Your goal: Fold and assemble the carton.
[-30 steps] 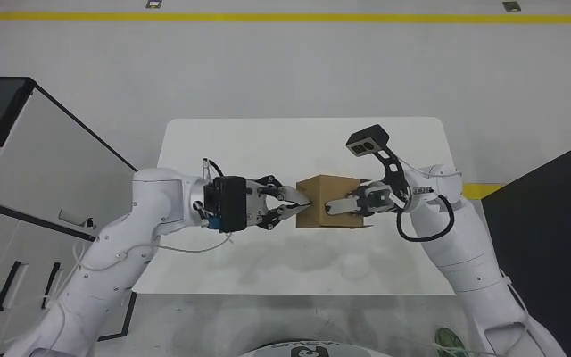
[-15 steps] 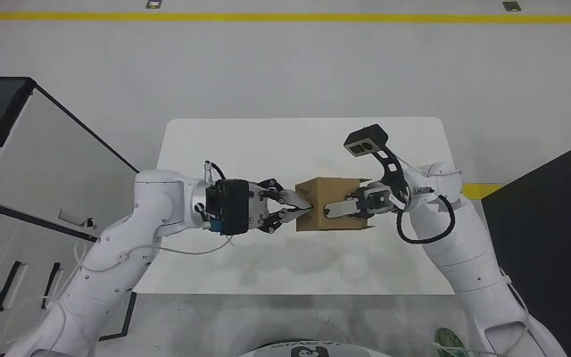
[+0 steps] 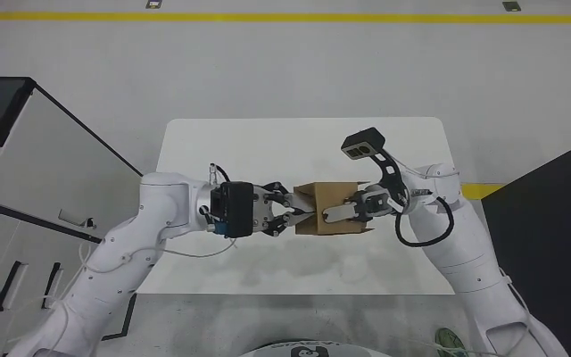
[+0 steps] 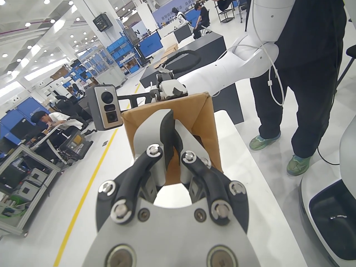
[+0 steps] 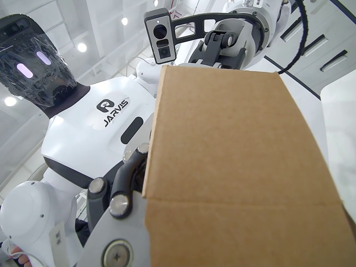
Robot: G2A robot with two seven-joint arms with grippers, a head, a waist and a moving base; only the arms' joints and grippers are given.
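Note:
A brown carton (image 3: pixel 326 195) is held above the middle of the white table (image 3: pixel 223 143), between both arms. My left gripper (image 3: pixel 302 217) is at its left open end. In the left wrist view the left gripper (image 4: pixel 169 120) is shut, its fingers reaching into the carton's open end. My right gripper (image 3: pixel 332 214) holds the opposite end, with one finger lying over the carton's top panel. In the right wrist view a flat panel of the carton (image 5: pixel 236 154) covers the fingertips, and one of the fingers (image 5: pixel 128 168) shows beside it.
Bare table surface lies in front of and behind the carton. A black-framed panel (image 3: pixel 36 134) stands off the table's left side and a dark unit (image 3: pixel 535 205) off its right side. A yellow floor line (image 3: pixel 285 16) runs beyond the table.
The left gripper has moved right, further onto the carton's left end, and its fingers have stayed together. The carton has tipped slightly. The right gripper has kept its hold.

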